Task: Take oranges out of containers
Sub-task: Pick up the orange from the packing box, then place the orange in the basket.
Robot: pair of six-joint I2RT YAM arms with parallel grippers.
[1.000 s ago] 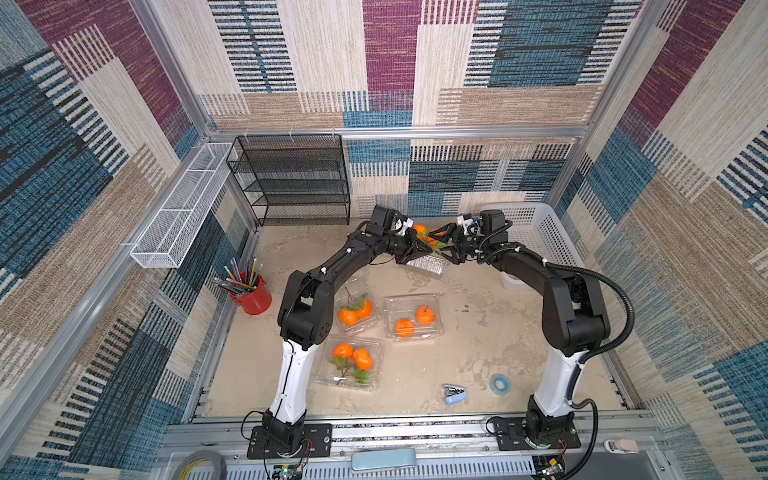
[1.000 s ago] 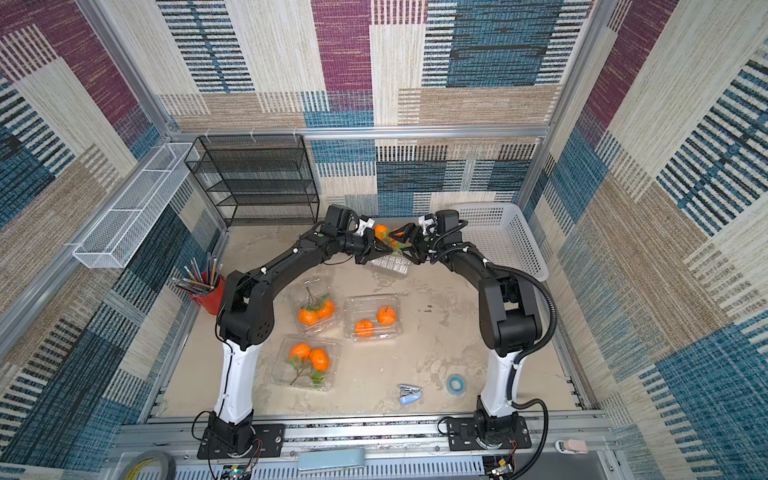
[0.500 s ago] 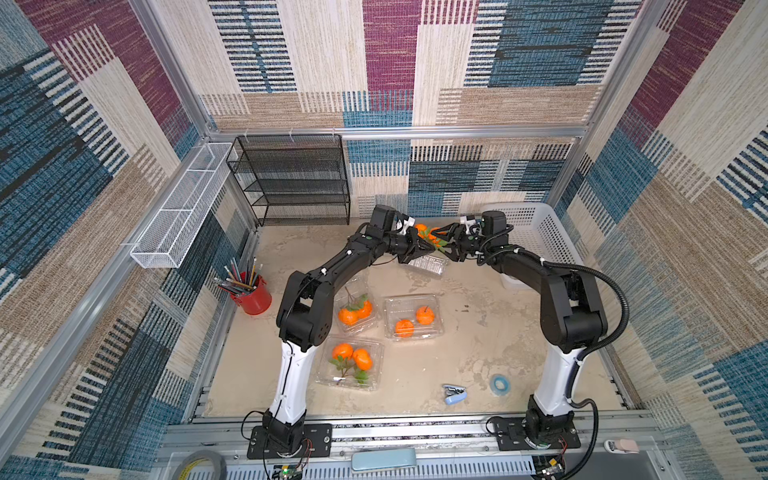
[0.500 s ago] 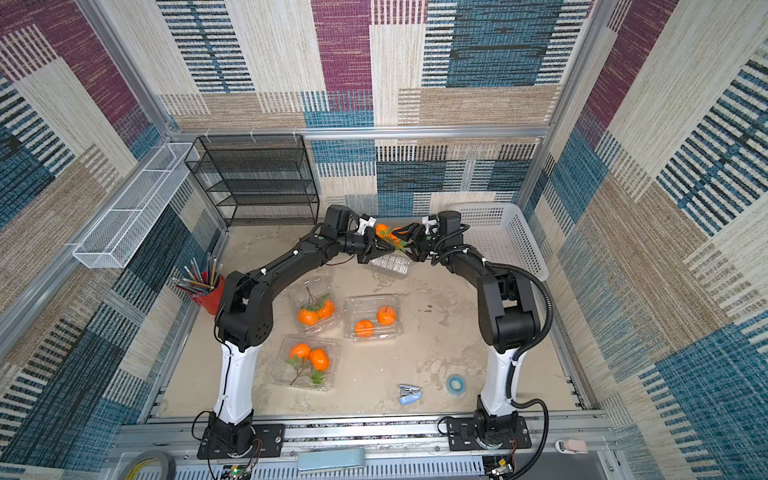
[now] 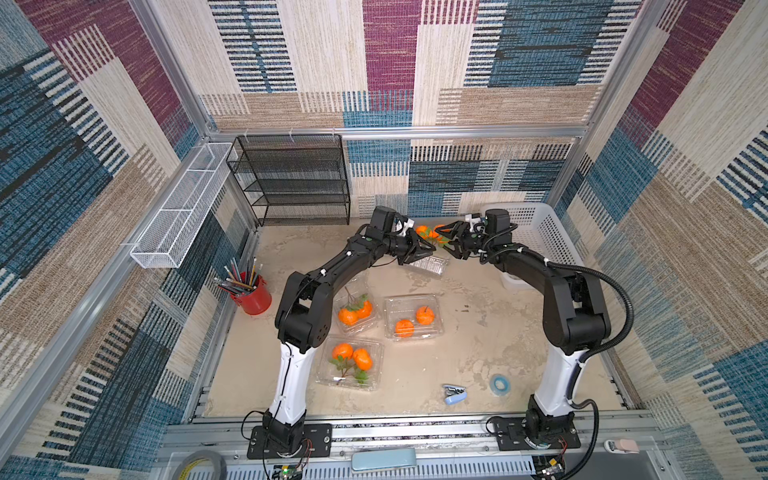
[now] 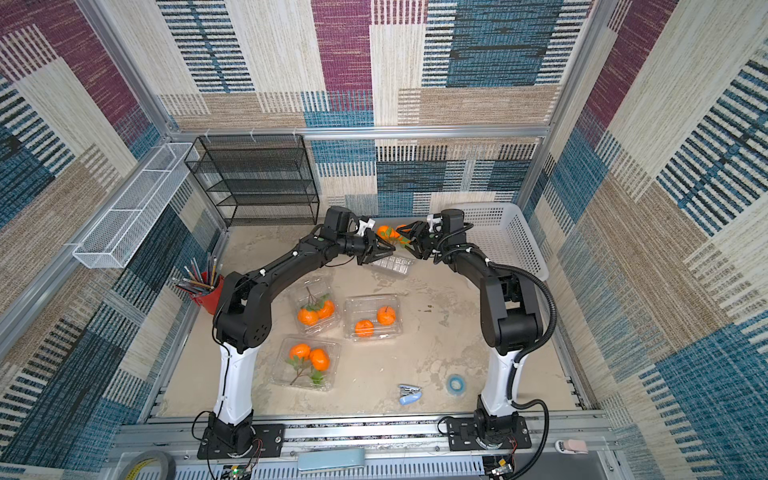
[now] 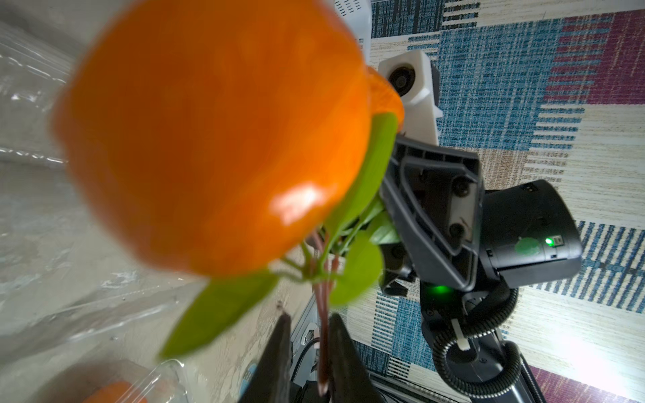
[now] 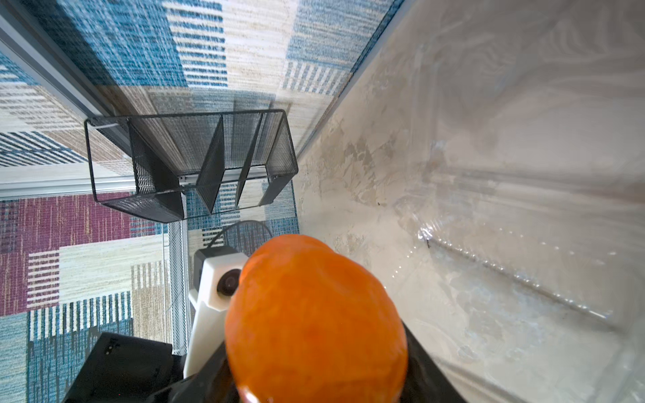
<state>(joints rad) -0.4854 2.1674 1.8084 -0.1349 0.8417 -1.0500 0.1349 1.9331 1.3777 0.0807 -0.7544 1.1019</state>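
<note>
From above, my two black arms arch toward each other at the back of the sandy table [image 5: 457, 328]. They meet over an empty clamshell [image 5: 430, 266], a clear ribbed plastic box lying open just below the grippers. Between them hangs a leafy sprig carrying two oranges [image 5: 422, 230], held clear of that box. My left gripper [image 5: 430, 248] is nearly closed around the thin brown stem [image 7: 323, 314]. The left wrist view shows the stem running between its two dark fingers [image 7: 275, 363], with green leaves and one big blurred orange close to the lens. I judge the stem is the hold here because it is the only slim, firm part, and gripping it leaves the round fruit free for the other arm. My right gripper [image 5: 444, 241] stands partly open with its jaws on either side of the second orange [image 8: 314, 321], which fills the lower part of the right wrist view. I cannot tell whether the pads are pressing on it yet. This looks to me like a handover, or a pull to part the pair. The white perforated basket [image 5: 540, 235] sits just beyond the right arm and may be where the fruit goes. Nearer to me, three more clamshells [image 5: 399, 303] each hold two oranges, so I judge roughly a quarter of the job is done.
</note>
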